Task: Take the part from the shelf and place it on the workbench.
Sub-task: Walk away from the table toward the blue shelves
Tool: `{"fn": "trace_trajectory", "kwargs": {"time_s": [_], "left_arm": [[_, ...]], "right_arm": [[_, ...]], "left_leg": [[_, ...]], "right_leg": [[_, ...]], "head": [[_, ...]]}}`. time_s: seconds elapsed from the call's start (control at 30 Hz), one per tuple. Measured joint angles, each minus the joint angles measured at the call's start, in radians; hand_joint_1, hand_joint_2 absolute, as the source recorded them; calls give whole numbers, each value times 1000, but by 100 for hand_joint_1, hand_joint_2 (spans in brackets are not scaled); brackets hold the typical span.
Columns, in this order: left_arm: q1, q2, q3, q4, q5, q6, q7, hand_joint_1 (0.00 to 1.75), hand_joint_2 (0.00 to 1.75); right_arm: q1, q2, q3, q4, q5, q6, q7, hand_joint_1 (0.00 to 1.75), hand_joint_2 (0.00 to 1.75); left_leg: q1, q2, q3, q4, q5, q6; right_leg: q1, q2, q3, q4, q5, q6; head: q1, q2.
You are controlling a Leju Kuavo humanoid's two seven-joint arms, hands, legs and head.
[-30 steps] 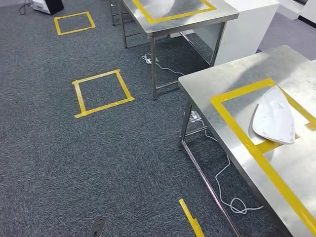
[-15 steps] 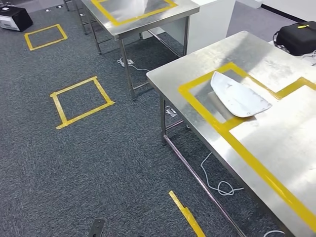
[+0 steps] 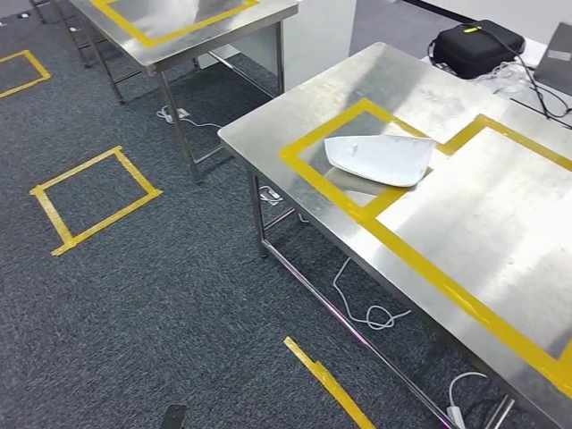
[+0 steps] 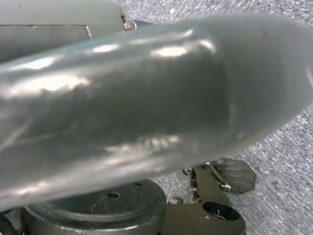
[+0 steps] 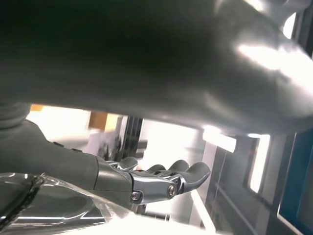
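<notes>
A large glossy grey part [image 4: 155,98] stretches across the left wrist view, close to the camera and above the carpet, and hides my left hand's fingers. The same grey part [image 5: 155,54] runs along my right hand [image 5: 155,183], whose fingers are bent, the tips curling up toward it, a bright gap at their tips. Clear film [image 5: 55,205] lies under that hand. In the head view the steel workbench [image 3: 485,214] stands to the right, marked with yellow tape. A white curved part [image 3: 381,158] lies on it inside the taped frame.
A second steel table [image 3: 202,36] stands farther back on the left. A black case [image 3: 477,46] with cables sits at the workbench's far edge. White cables [image 3: 367,313] trail under the bench. A taped yellow square [image 3: 95,197] and a yellow strip [image 3: 327,380] mark the carpet.
The camera has turned right: the whole scene slid left, more of the workbench came into view and the black case appeared. The white part on the bench has not itself moved.
</notes>
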Motion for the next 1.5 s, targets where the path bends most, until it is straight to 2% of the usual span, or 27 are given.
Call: {"fn": "trace_trajectory", "kwargs": {"time_s": [0.03, 0.07, 0.13, 0.2, 0.27, 0.3, 0.37, 0.43, 0.5, 0.53, 0.57, 0.6, 0.67, 0.73, 0.8, 0.87, 0.93, 1.0, 1.03, 1.1, 1.2, 1.23, 1.3, 1.33, 1.4, 1.43, 1.5], "left_arm": [[0, 0, 1, 0, 0, 0, 0, 0, 0], [0, 0, 2, 0, 0, 0, 1, 0, 0], [-1, 0, 2, 0, 0, 0, 0, 0, 0], [-2, 1, 3, 0, -1, 0, -3, 0, 0], [-3, 1, 4, 0, -3, 2, -19, 0, 0], [-4, 1, 4, 0, -5, 4, -35, 0, 0], [-8, 0, 3, 0, -8, 5, -76, 0, 0], [-10, -1, 3, 0, -15, 2, -97, 0, 0], [-8, -3, 2, 0, -28, -2, -87, 0, 0], [-7, -6, 1, 0, -35, -2, -78, 0, 0], [-6, -10, 0, 0, -42, 0, -71, 0, 0], [-5, -15, -2, 0, -47, 1, -66, 0, 0], [-6, -24, -4, 0, -55, 2, -62, 0, 0], [-7, -30, -6, 1, -56, 4, -63, 0, 0], [-9, -34, -9, 1, -55, 5, -66, 0, 0], [-11, -37, -11, 1, -51, 3, -71, 0, 0], [-11, -38, -11, 1, -46, -2, -74, 0, 0], [-9, -37, -11, 1, -42, -5, -74, 0, 0], [-8, -36, -11, 1, -42, -6, -74, 0, 0], [-9, -35, -11, 1, -42, -5, -68, 0, 0], [-13, -35, -10, 1, -35, -1, -50, 0, 0], [-13, -35, -10, 1, -33, 0, -47, 0, 0], [-14, -34, -10, 1, -31, 0, -45, 0, 0], [-15, -34, -10, 1, -31, 0, -45, 0, 0], [-16, -33, -10, 1, -31, 0, -44, 0, 0], [-15, -32, -9, 1, -28, 1, -44, 0, 0], [-13, -31, -5, 1, -18, 2, -45, 0, 0]], "right_arm": [[2, 0, 1, 0, 0, 0, 0, 0, 0], [2, 1, 2, 1, 0, 0, 0, 0, 0], [2, 1, 4, 1, 0, 0, 0, 0, 0], [1, 3, 5, 2, -7, 1, 0, 0, 0], [6, 9, 3, 3, -32, 17, 0, 0, 0], [10, 14, -4, 4, -51, 38, 0, 0, 0], [15, 28, -33, 4, -92, 97, 0, 0, 0], [17, 40, -75, -5, -126, 146, 0, 0, 0], [20, 47, -117, -26, -159, 167, 0, 0, 0], [23, 50, -136, -39, -172, 172, 0, 0, 0], [26, 52, -152, -52, -181, 175, 0, 0, 0], [30, 54, -165, -63, -186, 177, 0, 0, 0], [35, 58, -180, -80, -190, 180, 0, 0, 0], [40, 59, -189, -92, -195, 183, 0, 0, 0], [47, 60, -199, -101, -210, 185, 0, 0, 0], [50, 60, -210, -109, -231, 188, 0, 0, 0], [46, 60, -218, -111, -248, 197, 0, 0, 0], [44, 60, -224, -110, -260, 208, 0, 0, 0], [44, 60, -227, -110, -263, 212, 0, 0, 0], [44, 60, -230, -108, -261, 213, 0, 0, 0], [44, 60, -230, -107, -242, 209, 0, 0, 0], [44, 60, -229, -106, -237, 208, 0, 0, 0], [47, 60, -229, -105, -234, 208, 0, 0, 0], [49, 61, -229, -105, -233, 208, 0, 0, 0], [48, 64, -229, -105, -232, 208, 0, 0, 0], [47, 65, -229, -105, -232, 208, 0, 0, 0], [47, 67, -229, -102, -233, 213, 0, 0, 0]], "left_leg": [[2, 13, 0, 1, -2, -2], [4, 25, 0, 4, -4, -6], [7, 45, -1, 19, -14, -21], [5, 60, -5, 36, -24, -35], [4, 74, -4, 43, -28, -44], [6, 71, -4, 48, -34, -49], [11, 32, -21, 96, -75, -60], [13, -15, -71, 221, -147, -62], [12, -26, -120, 336, -187, -58], [12, -29, -125, 346, -176, -53], [11, -34, -111, 314, -147, -46], [10, -45, -87, 255, -107, -39], [10, -100, -34, 126, -48, -22], [10, -131, -12, 69, -39, -16], [9, -108, -10, 57, -36, -15], [13, -80, -11, 45, -26, -10], [13, -47, -14, 41, -22, -7], [10, -12, -19, 41, -21, -6], [9, 8, -20, 42, -21, -6], [9, 38, -20, 42, -22, -8], [1, 70, -14, 48, -28, -18], [-3, 79, -13, 51, -29, -23], [-5, 97, -12, 53, -32, -31], [-3, 87, -12, 59, -39, -37], [2, 32, -34, 120, -86, -50], [5, -1, -59, 183, -121, -54], [6, -26, -118, 318, -177, -56]], "right_leg": [[-4, -4, 4, -8, 17, 7], [-8, -13, 29, -57, 50, 12], [-10, -52, 104, -198, 108, 21], [-6, -73, 141, -267, 122, 8], [-3, -55, 137, -264, 119, -13], [-4, -46, 135, -262, 120, -19], [-5, -26, 131, -262, 125, -32], [-4, -6, 127, -262, 130, -41], [-1, 19, 123, -261, 134, -46], [1, 34, 122, -261, 135, -46], [3, 50, 123, -261, 136, -46], [4, 64, 123, -261, 137, -46], [5, 92, 120, -260, 142, -41], [2, 117, 109, -259, 149, -30], [-1, 132, 97, -259, 155, -17], [2, 85, 75, -231, 135, -9], [5, 20, 25, -129, 73, -3], [2, 1, -29, -3, 16, 4], [2, -2, -35, 24, 11, 6], [2, -17, 22, -55, 56, 8], [8, -84, 142, -248, 111, -5], [10, -94, 153, -269, 112, -12], [11, -75, 149, -272, 114, -26], [9, -63, 146, -273, 117, -32], [4, -41, 147, -275, 124, -44], [3, -30, 144, -275, 127, -48], [4, -2, 140, -274, 131, -53]], "head": [[0, 0], [0, 0], [2, 0], [2, 0], [0, 0], [0, 0], [-3, 0], [-6, 0], [-7, 0], [-7, 0], [-6, 0], [-6, 0], [-6, 0], [-7, 0], [-9, 0], [-4, 0], [1, 0], [3, 0], [3, 0], [3, 0], [3, 0], [2, 0], [0, 0], [-1, 0], [-3, 0], [-5, 0], [-5, 0]]}}
